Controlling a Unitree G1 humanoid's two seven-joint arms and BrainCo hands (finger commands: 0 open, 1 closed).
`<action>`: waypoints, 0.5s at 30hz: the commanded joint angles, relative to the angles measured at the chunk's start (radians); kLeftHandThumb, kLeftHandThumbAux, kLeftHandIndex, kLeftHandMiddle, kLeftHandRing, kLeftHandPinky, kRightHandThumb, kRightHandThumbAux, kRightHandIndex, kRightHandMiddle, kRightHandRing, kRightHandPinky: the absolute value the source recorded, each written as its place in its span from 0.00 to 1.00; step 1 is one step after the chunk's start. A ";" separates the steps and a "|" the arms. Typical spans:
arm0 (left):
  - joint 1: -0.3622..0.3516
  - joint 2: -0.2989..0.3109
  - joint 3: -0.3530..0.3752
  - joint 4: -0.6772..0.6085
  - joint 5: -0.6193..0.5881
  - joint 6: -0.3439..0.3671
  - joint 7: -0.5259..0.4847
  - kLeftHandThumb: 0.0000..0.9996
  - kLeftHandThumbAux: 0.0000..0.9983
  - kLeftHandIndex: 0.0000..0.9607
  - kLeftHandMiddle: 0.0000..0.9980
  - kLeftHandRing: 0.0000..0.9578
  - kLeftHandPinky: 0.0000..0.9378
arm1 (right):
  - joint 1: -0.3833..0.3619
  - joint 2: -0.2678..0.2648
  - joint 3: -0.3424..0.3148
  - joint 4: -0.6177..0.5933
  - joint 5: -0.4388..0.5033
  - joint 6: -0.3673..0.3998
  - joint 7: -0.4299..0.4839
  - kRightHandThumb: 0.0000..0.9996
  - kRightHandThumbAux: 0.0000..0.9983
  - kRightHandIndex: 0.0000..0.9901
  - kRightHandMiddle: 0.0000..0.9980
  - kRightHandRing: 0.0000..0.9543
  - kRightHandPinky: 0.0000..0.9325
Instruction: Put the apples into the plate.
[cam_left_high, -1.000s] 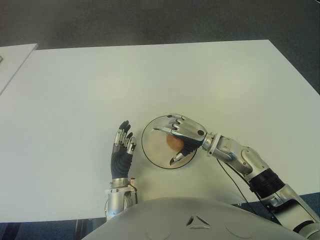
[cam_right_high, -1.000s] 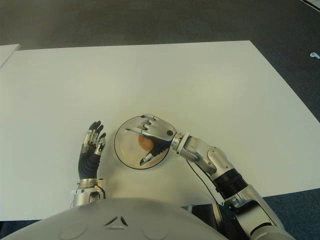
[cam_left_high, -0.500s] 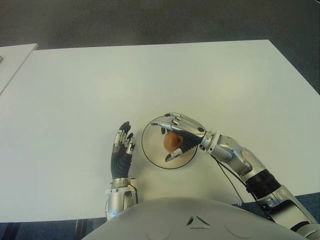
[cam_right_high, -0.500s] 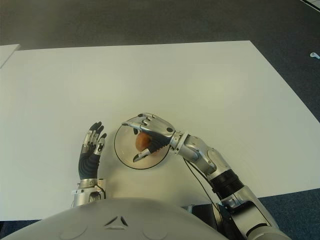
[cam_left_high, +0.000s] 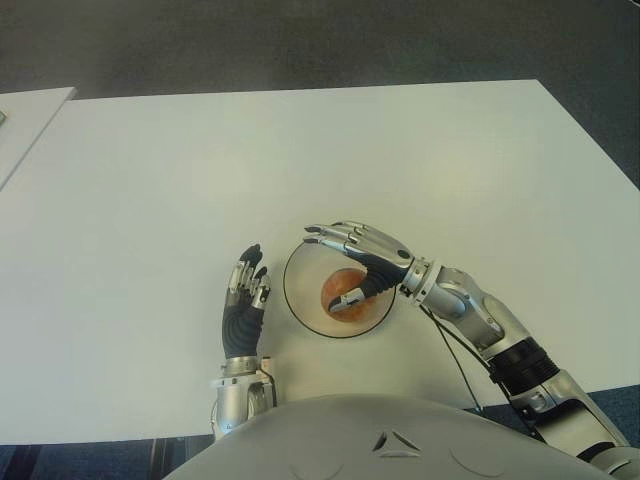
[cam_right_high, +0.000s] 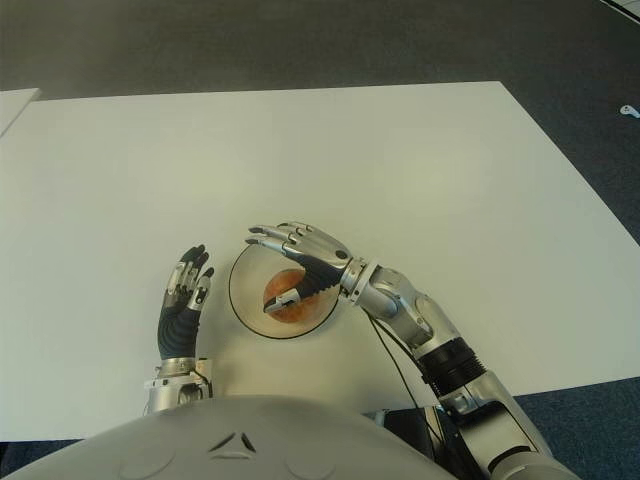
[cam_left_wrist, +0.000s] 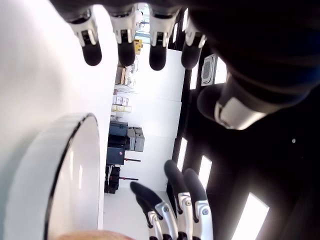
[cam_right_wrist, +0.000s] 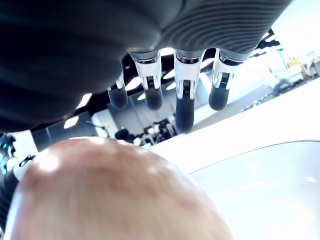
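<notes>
A reddish apple (cam_left_high: 345, 290) lies in the round white plate (cam_left_high: 300, 305) near the table's front edge. My right hand (cam_left_high: 335, 262) hovers over it with its fingers (cam_right_wrist: 182, 97) stretched out past the apple (cam_right_wrist: 110, 195). Its thumb tip sits close by the fruit, whether touching I cannot tell. The hand holds nothing. My left hand (cam_left_high: 243, 300) shows just left of the plate, fingers straight and spread, idle. In the left wrist view the plate's rim (cam_left_wrist: 60, 170) curves close beside that hand.
The white table (cam_left_high: 200, 170) stretches wide to the back and both sides. A second pale table edge (cam_left_high: 20, 120) shows at the far left. Dark floor lies beyond the far edge.
My right hand has uncurled from around the apple and its fingers have lifted and straightened. The apple now lies only partly covered in the plate. The left hand has not moved.
</notes>
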 joint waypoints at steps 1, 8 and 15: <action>-0.003 -0.016 -0.001 0.018 -0.009 0.006 -0.012 0.19 0.51 0.13 0.08 0.06 0.07 | 0.004 0.019 -0.010 0.011 0.010 0.027 0.007 0.10 0.25 0.00 0.00 0.00 0.00; 0.001 -0.026 0.000 0.022 0.030 0.010 0.012 0.19 0.51 0.11 0.06 0.04 0.05 | 0.020 0.048 -0.020 0.022 0.034 0.051 0.001 0.11 0.24 0.00 0.00 0.00 0.00; -0.002 -0.056 0.002 0.023 0.053 0.008 0.054 0.17 0.52 0.07 0.02 0.01 0.02 | 0.053 0.076 -0.041 0.009 0.119 0.108 0.039 0.10 0.24 0.00 0.00 0.00 0.00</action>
